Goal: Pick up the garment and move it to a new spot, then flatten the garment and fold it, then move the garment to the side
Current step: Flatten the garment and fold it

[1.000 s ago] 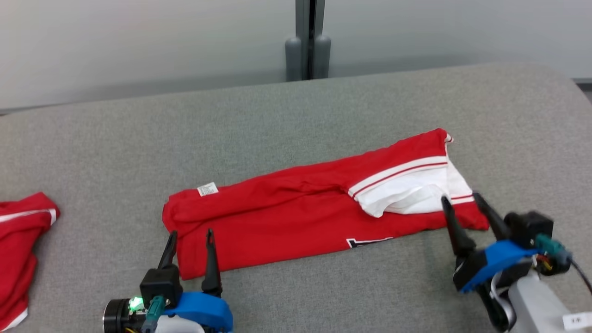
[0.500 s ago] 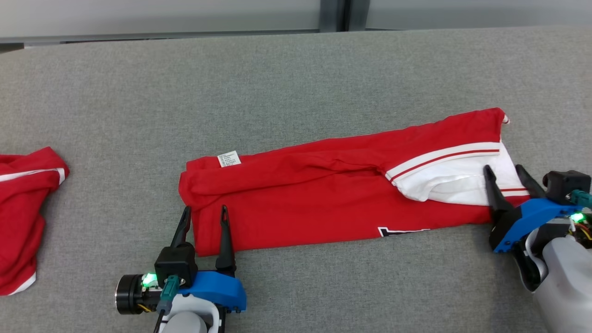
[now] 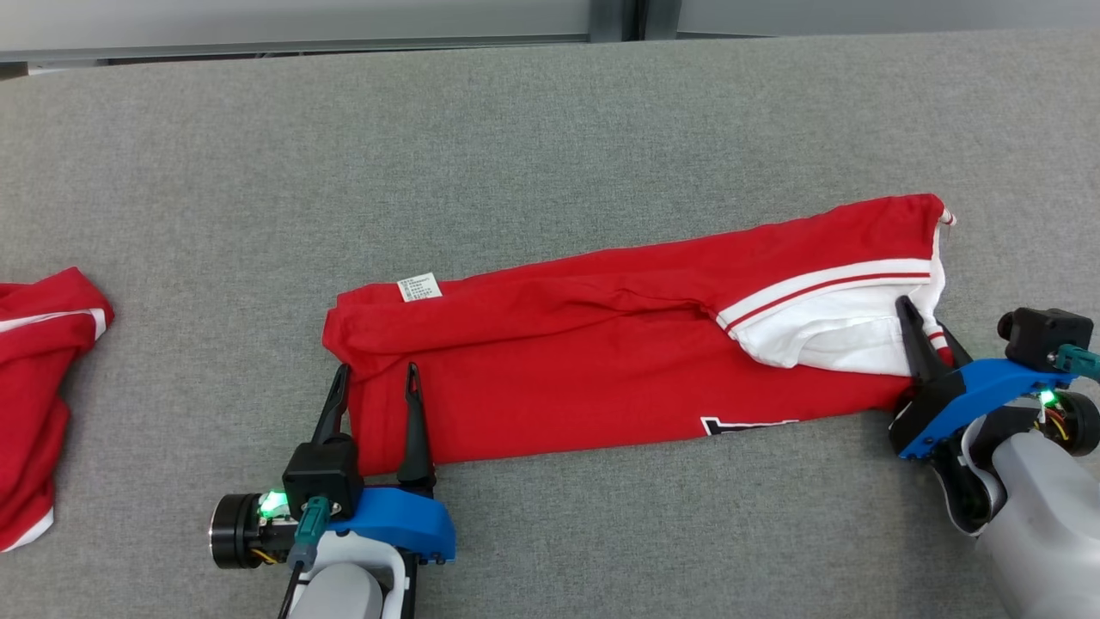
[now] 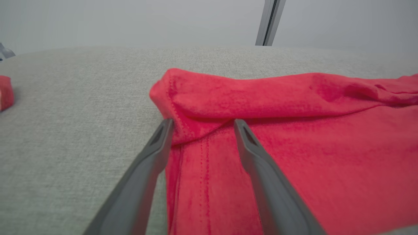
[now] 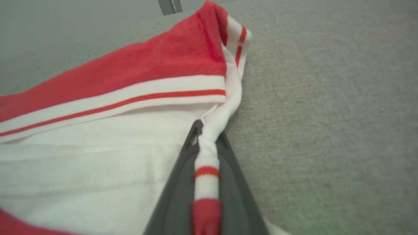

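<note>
The garment (image 3: 601, 352) is a red shirt with white, red-striped trim, folded into a long band across the grey table (image 3: 550, 129). At its left end my left gripper (image 3: 375, 383) stands open, one finger on the cloth and one just off its edge; the left wrist view shows the red hem (image 4: 196, 130) between the spread fingers (image 4: 153, 153). At the right end my right gripper (image 3: 924, 331) is shut on the garment's white striped edge (image 5: 207, 156), which runs pinched between the two fingers (image 5: 183, 182).
A second red garment (image 3: 39, 395) with white trim lies crumpled at the table's left edge. The wall and a dark post (image 3: 634, 17) stand behind the table's far edge.
The head camera tilted down, shifting the whole picture. My right gripper slid onto the garment's right edge and shut on it. My left gripper stayed open at the left end.
</note>
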Motion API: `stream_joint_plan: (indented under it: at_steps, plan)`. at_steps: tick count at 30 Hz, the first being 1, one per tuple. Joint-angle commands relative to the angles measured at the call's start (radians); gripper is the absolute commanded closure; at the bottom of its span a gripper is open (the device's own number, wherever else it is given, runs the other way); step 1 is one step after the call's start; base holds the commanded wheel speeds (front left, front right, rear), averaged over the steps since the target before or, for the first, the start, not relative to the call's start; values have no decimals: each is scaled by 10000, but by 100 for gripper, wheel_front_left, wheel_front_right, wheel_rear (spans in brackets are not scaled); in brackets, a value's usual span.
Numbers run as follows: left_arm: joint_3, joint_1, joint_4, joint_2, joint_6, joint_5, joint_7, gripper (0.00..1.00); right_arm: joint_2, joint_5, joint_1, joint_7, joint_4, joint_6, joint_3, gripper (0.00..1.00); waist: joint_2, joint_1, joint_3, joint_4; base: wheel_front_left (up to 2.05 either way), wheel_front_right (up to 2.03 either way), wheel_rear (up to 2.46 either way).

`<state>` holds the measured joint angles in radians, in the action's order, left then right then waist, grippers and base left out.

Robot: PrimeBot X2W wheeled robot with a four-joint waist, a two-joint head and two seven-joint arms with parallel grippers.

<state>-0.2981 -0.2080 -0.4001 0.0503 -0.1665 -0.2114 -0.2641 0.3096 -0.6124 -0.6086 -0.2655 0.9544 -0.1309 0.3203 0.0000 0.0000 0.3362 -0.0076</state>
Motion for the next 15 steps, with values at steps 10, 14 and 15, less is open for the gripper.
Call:
stream_joint_plan:
  at_steps: [10,14,15]
  plan:
    - [228,202,-7,1,-17,-55,-2,0,956,434,425,3,-1517,1,-1915,100,0,0,-358,-225,0,0,0]
    - [174,303,-34,1,51,-181,-2,0,600,875,657,3,-2911,1,-1893,100,0,0,-523,-212,0,0,0]
    - [122,325,-52,1,54,-226,-2,0,466,877,731,3,-3287,1,-1753,100,0,0,-552,-175,0,0,0]
